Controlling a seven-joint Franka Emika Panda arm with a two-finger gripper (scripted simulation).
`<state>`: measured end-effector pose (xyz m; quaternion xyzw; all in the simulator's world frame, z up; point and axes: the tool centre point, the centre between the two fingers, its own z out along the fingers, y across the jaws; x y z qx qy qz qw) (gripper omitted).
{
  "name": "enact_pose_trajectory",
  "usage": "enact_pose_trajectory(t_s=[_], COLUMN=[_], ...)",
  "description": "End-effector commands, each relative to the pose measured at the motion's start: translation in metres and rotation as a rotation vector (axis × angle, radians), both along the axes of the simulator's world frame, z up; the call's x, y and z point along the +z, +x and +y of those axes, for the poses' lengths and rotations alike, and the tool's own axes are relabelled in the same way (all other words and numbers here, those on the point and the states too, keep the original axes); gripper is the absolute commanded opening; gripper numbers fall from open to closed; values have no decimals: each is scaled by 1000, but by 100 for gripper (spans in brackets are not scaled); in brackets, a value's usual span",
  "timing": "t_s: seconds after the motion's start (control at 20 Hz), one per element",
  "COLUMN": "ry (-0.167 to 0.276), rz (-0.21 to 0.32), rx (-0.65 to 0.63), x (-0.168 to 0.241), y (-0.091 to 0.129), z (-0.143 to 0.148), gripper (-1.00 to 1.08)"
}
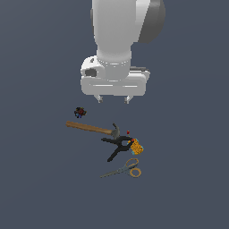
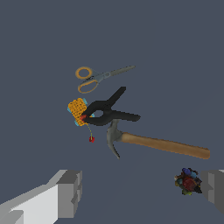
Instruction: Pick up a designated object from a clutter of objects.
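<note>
In the exterior view my end effector [image 1: 113,99] hangs open and empty above the tabletop [image 1: 40,188], fingertips spread, well clear of everything. The scissors [image 1: 124,170] lie flat on the far side of the black clamp [image 1: 118,145] from me. The clamp is my landmark: the hammer [image 1: 91,129] lies just beside it on my side, head almost touching it; the yellow-orange block [image 1: 137,147] sits against its jaw end, toward the exterior view's right; the small dark toy [image 1: 79,112] lies well apart, beyond the hammer's handle end. The risk, as I judge it, is going down too early: straight below me lie the hammer and clamp, not the scissors, so I might close on the wrong thing or knock the clutter into the target.

In the wrist view my open fingers [image 2: 65,192] frame the scene with nothing between them. The scissors [image 2: 101,77] lie beyond the clamp [image 2: 107,113], near it but apart, blades pointing away from the ring handles. They are thin and flat, so a shallow or skewed grasp could slip off the blades, and the clamp's upper arm reaches close enough that a finger could catch it.
</note>
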<state>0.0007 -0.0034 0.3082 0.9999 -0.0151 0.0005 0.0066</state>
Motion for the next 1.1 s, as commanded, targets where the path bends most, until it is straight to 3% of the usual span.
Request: enact_pose_trajectory(t_s=[0.0, 0.5, 1.05], ry=[0, -22, -12], rz=[0, -7, -7], rx=[0, 63, -17], x=[0, 6, -3], y=[0, 4, 15], z=[0, 27, 26], gripper=[100, 100, 100])
